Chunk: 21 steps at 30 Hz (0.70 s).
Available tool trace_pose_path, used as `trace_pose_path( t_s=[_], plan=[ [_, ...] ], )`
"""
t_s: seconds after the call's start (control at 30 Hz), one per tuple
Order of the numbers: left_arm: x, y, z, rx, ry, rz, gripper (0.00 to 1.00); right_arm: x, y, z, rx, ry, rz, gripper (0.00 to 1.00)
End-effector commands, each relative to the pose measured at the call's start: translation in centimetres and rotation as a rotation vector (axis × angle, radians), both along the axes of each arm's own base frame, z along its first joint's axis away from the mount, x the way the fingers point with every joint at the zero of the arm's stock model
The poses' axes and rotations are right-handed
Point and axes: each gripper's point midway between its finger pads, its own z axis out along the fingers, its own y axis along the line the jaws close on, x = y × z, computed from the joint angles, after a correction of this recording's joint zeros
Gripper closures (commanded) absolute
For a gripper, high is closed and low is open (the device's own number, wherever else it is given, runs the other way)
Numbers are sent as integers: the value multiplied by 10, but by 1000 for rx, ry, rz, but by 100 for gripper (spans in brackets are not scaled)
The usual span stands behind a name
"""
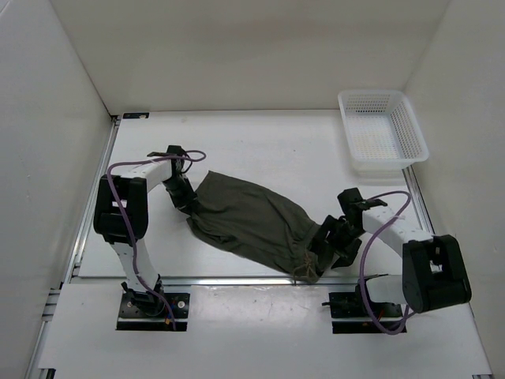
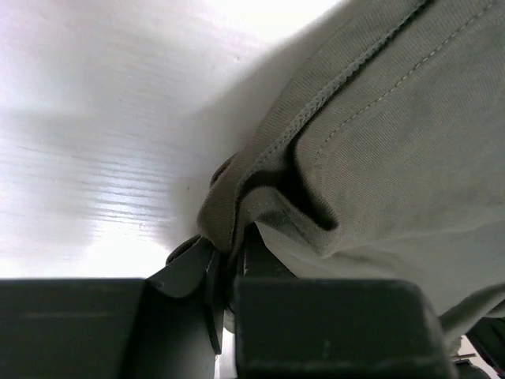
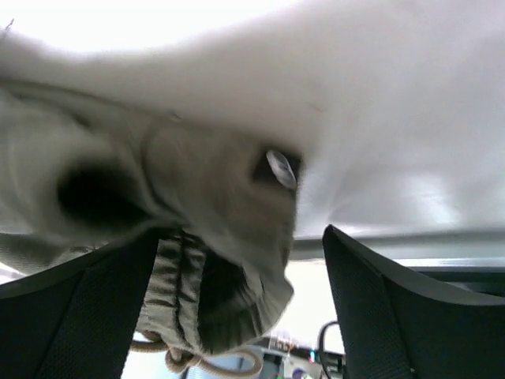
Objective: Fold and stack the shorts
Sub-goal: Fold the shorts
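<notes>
shorts: one pair of dark olive shorts (image 1: 248, 221) lying slantwise on the table (image 1: 260, 142), from the left gripper down to the right gripper near the front edge
left gripper: the left gripper (image 1: 189, 205) has its jaws together, pinching a stitched hem at the far-left end of the fabric; the left wrist view shows cloth squeezed in the narrow slot between the fingers
right gripper: the right gripper (image 1: 324, 242) has its jaws apart around the gathered waistband (image 3: 177, 300), which bunches against one finger and leaves a gap to the other, so i judge nothing is clamped there
drawstring: one pale cord (image 3: 197, 365) loops below the waistband
done so far: the garment looks pulled out lengthwise between the two arms and mostly flattened, with wrinkles near the waistband end (whether one fold is already in it, i cannot tell from above)
left to do: i judge a neat fold is yet to be made, and the stacking too; the shorts lie well apart from the basket (image 1: 418, 140) at the far right corner
count: one pair of shorts, one drawstring, one white mesh basket, two grippers
</notes>
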Motion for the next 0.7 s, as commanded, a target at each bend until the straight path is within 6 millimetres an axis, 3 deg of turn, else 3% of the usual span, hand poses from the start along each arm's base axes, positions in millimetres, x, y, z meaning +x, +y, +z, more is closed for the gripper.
trace_pose_path(
  t_s=[0.0, 0.1, 0.17, 0.23, 0.27, 0.3, 0.33, 0.43, 0.47, 0.6, 0.67],
  plan=[
    [16, -2, 17, -7, -81, 1, 90, 16, 28, 1, 158, -55, 57, 12],
    [16, -2, 14, -6, -72, 1, 90, 17, 30, -8, 167, -36, 57, 24],
    [16, -2, 14, -6, -72, 1, 90, 18, 32, -10, 179, -30, 58, 51],
    [19, -2, 17, -8, -83, 1, 90, 30, 34, -8, 165, -69, 76, 75],
    [23, -3, 20, -9, -95, 1, 90, 39, 32, -6, 142, -97, 75, 92],
    [27, -4, 21, -9, -95, 1, 90, 48, 21, -9, 66, -117, 82, 98],
    [28, -4, 25, -10, -96, 1, 90, 77, 19, 8, 39, -206, 95, 100],
    [45, 2, 44, -13, -135, 14, 90, 126, -1, 33, -99, -315, 102, 100],
    [48, 4, 49, -3, -142, 15, 90, 165, -9, 64, -178, -437, 113, 100],
    [59, 23, 70, 7, -191, 51, 90, 216, -30, 125, -319, -613, 136, 100],
    [58, 35, 76, 11, -210, 68, 90, 227, -43, 139, -399, -676, 161, 100]
  ],
)
